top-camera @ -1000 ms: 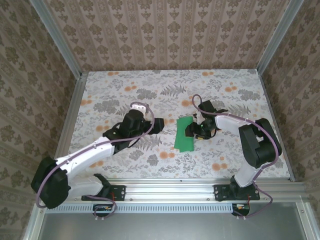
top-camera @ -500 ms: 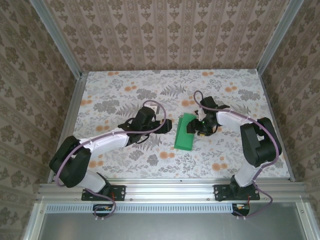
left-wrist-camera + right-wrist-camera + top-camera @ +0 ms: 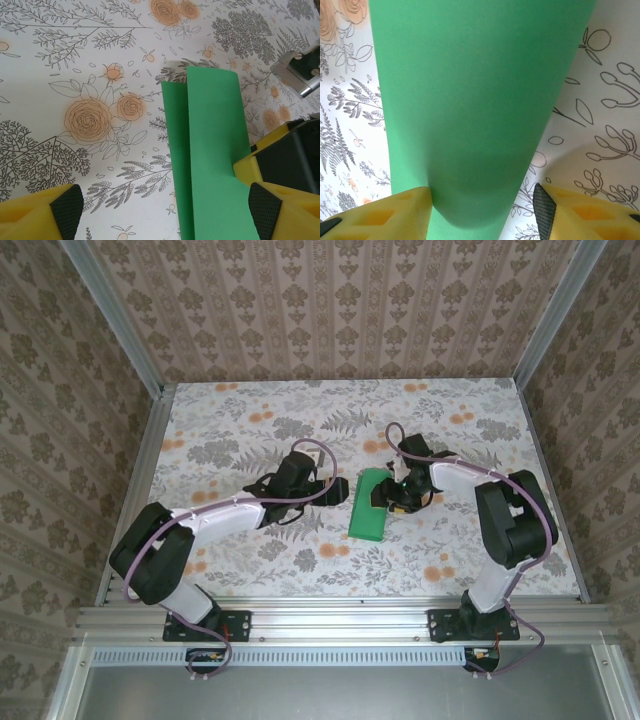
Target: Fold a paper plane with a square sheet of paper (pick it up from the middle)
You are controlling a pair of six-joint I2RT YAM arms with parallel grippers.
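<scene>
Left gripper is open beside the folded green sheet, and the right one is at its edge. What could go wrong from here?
1. The square sheet of paper bulges round between the right gripper fingers, uncreased; if released, it would likely spring open.
2. The left gripper straddles the sheet's offset layers right beside the right gripper; closing there might bump it or skew the fold.

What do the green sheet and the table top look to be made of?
Green sheet: thin paper, plain and matte, judging by its sharp straight edges and the soft curl where it bends over. Table top: a smooth covering printed with flowers, probably vinyl or laminate. It lies flat with no weave that I can see, so the exact material stays open.
</scene>
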